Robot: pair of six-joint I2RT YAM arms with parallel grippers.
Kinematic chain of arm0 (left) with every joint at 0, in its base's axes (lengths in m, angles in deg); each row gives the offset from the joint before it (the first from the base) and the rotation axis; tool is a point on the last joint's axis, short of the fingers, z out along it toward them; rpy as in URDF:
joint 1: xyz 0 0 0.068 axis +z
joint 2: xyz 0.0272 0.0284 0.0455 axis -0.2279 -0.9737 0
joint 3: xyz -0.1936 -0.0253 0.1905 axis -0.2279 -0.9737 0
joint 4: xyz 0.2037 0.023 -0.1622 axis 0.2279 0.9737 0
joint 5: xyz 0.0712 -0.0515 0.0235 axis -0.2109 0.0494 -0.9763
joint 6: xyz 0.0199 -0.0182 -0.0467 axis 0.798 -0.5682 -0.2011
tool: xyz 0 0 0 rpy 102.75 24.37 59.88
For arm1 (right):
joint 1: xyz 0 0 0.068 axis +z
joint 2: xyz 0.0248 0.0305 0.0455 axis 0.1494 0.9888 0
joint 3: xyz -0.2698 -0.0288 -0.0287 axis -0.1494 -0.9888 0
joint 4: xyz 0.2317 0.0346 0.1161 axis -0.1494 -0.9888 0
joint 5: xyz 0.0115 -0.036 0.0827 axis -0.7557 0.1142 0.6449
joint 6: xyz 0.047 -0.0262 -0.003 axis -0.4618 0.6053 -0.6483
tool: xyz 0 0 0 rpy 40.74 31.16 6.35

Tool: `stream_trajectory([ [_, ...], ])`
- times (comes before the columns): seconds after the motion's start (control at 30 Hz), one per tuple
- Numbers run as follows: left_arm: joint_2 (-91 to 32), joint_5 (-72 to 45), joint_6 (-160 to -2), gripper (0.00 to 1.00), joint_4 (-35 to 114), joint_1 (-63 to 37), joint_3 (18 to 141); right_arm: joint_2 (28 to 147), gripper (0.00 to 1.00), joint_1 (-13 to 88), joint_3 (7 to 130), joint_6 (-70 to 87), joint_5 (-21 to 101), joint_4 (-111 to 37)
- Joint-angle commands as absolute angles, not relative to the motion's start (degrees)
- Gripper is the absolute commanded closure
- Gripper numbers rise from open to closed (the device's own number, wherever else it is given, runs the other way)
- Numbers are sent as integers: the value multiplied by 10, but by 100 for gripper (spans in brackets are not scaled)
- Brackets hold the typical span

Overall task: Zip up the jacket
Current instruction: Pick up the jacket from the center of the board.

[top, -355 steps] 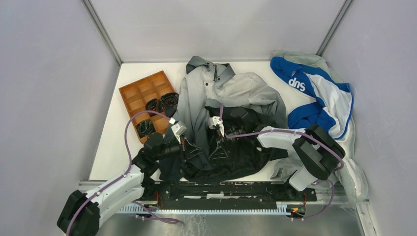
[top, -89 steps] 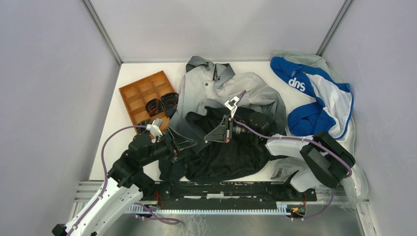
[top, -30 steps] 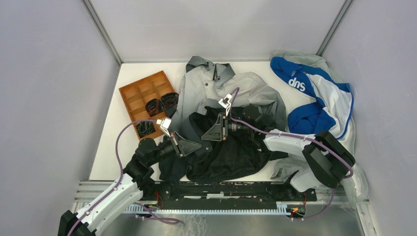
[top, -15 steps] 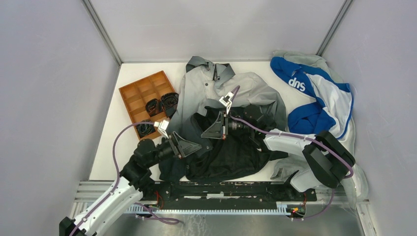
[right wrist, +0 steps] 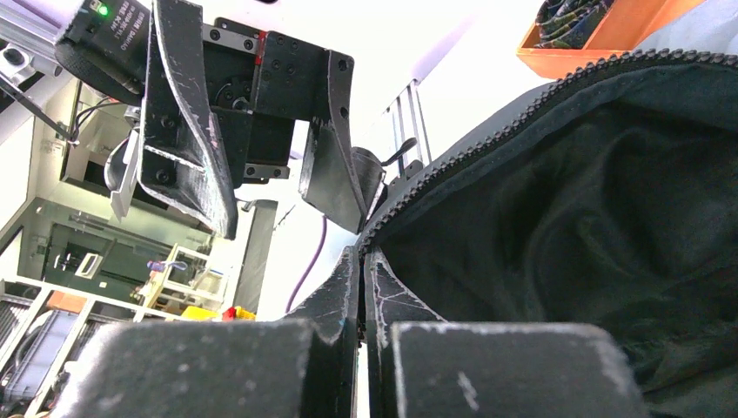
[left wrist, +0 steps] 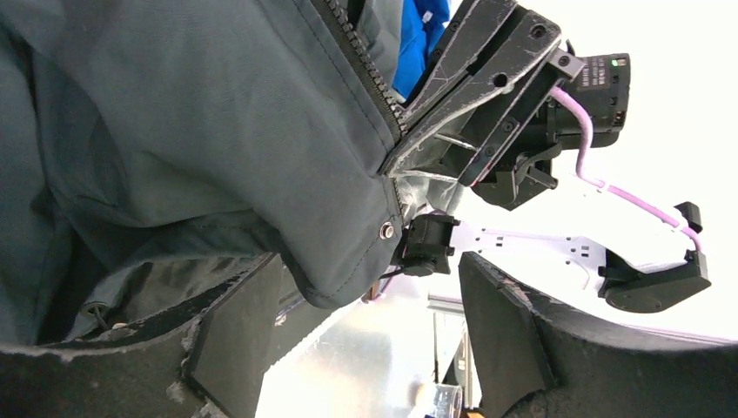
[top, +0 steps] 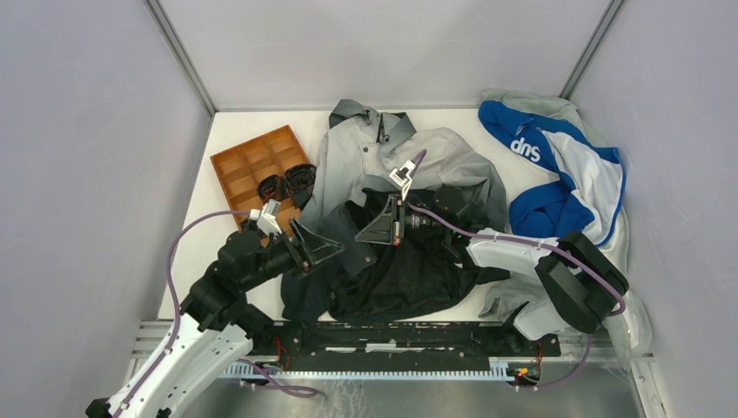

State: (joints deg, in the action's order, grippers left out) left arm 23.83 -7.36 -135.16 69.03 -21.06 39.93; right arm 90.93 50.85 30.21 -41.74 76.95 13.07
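- Grey walls [top: 87, 174], white table [top: 261, 126]; orange tray [top: 248, 170] on the left, blue-white top [top: 566, 165] at the right back.
- Mid-table: the jacket [top: 409, 274], dark hem toward the arms, pale collar at the far side. The zip axis runs near-to-far, so I expect the pull to go away from the bases.
- The right gripper [top: 365, 237] has its fingers together, clamped on the jacket's front edge right at the zip teeth [right wrist: 487, 139]. It holds that flap up off the pile.
- The left gripper [top: 329, 250] has its fingers apart and grips nothing. It sits just left of the right one, facing it.
- Key relation: the flap's hem corner [left wrist: 348, 283] hangs between the left fingers, unpinched. The left arm is free and nearest that corner, so my guess is it goes for the zip's bottom end.
- The left wrist and top views show a snap [left wrist: 385, 231] at that corner, with the right gripper biting the edge just above it.
- The right wrist and top views show the dark lining [right wrist: 609, 218], with the left gripper open across from it.
- Slider and the other zip half: can't find them in any view. The zip looks unjoined.
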Motion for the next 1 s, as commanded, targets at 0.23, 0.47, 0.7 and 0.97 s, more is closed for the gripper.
stream_trajectory([
  [0.23,138,18,-1373,28,619,-210,427,903,100,507,298,-422,768,161],
  [0.47,114,32,-1396,29,540,-210,403,908,100,509,300,-436,765,171],
  [0.7,95,45,-1402,33,488,-210,382,913,100,510,292,-467,752,183],
  [0.97,100,48,-1419,38,425,-211,339,920,100,510,286,-488,744,194],
])
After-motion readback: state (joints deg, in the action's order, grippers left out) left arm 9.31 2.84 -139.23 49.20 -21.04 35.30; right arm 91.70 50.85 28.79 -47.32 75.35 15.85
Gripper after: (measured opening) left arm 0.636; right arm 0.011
